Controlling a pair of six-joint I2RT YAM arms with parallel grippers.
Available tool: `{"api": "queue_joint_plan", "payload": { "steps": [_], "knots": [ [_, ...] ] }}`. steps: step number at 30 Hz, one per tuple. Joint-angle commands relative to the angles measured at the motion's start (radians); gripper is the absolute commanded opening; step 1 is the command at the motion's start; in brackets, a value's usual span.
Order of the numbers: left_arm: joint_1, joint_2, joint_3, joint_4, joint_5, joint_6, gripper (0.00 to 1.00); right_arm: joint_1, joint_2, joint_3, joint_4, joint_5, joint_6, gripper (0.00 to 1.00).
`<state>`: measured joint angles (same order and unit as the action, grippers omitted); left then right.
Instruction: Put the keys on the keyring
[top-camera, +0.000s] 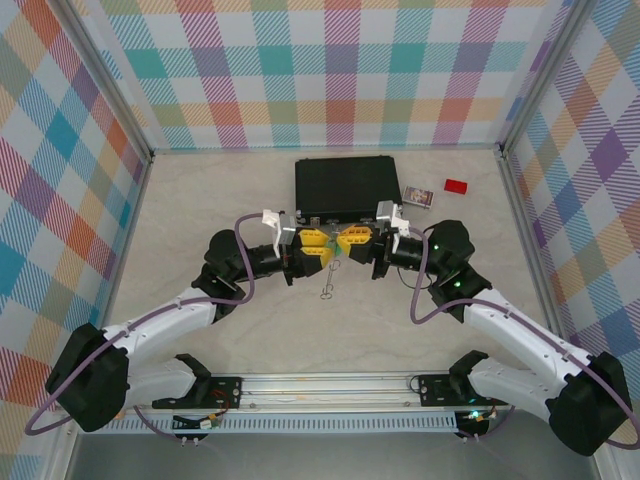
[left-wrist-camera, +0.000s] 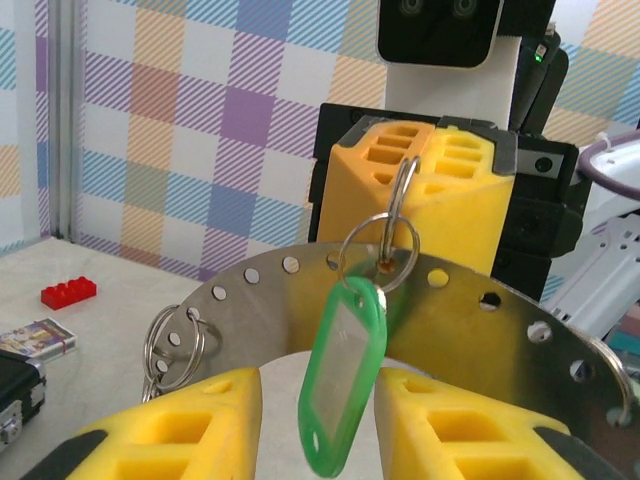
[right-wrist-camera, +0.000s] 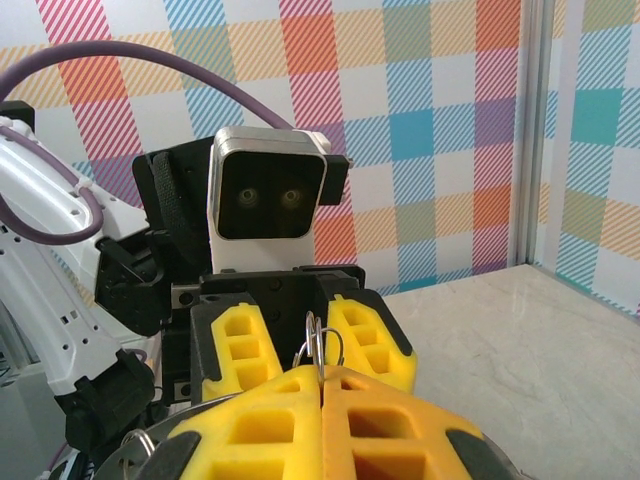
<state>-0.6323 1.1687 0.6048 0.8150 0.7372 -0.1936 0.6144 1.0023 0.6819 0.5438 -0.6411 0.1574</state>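
The keyring (left-wrist-camera: 250, 320), a wide flat grey hoop with small holes, is held up between the two arms. My right gripper (right-wrist-camera: 322, 375) is shut on its far edge, where thin wire rings (right-wrist-camera: 322, 345) stick up past the fingertips. One of the keys (left-wrist-camera: 345, 385), a bright-green oblong tag, hangs from a small split ring (left-wrist-camera: 380, 250) threaded through a hole in the hoop. My left gripper (left-wrist-camera: 320, 400) is open, its yellow fingers (left-wrist-camera: 190, 425) on either side of the green tag with a gap on both sides. Two more small rings (left-wrist-camera: 175, 345) hang at the hoop's left. In the top view both grippers (top-camera: 335, 245) meet nose to nose.
A black case (top-camera: 345, 188) lies just behind the grippers. A small printed box (top-camera: 417, 197) and a red block (top-camera: 456, 185) sit to its right. Small metal rings (top-camera: 325, 288) show below the grippers. Plaid walls close in the table on three sides.
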Motion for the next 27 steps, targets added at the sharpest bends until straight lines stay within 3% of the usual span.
{"api": "queue_joint_plan", "payload": {
  "steps": [1, 6, 11, 27],
  "knots": [
    [-0.007, 0.01, 0.026, 0.06, 0.033, -0.003, 0.27, -0.006, 0.001, 0.014, 0.064, -0.014, 0.021, 0.0],
    [-0.007, 0.017, 0.024, 0.06, 0.054, -0.011, 0.14, -0.005, -0.004, 0.013, 0.07, -0.001, 0.023, 0.0],
    [-0.013, 0.017, 0.025, 0.028, 0.055, 0.005, 0.08, -0.006, -0.007, 0.019, 0.077, 0.007, 0.027, 0.0],
    [-0.06, 0.0, 0.037, -0.144, 0.042, 0.123, 0.03, -0.005, -0.019, 0.008, 0.114, 0.045, 0.032, 0.0]
  ]
}}
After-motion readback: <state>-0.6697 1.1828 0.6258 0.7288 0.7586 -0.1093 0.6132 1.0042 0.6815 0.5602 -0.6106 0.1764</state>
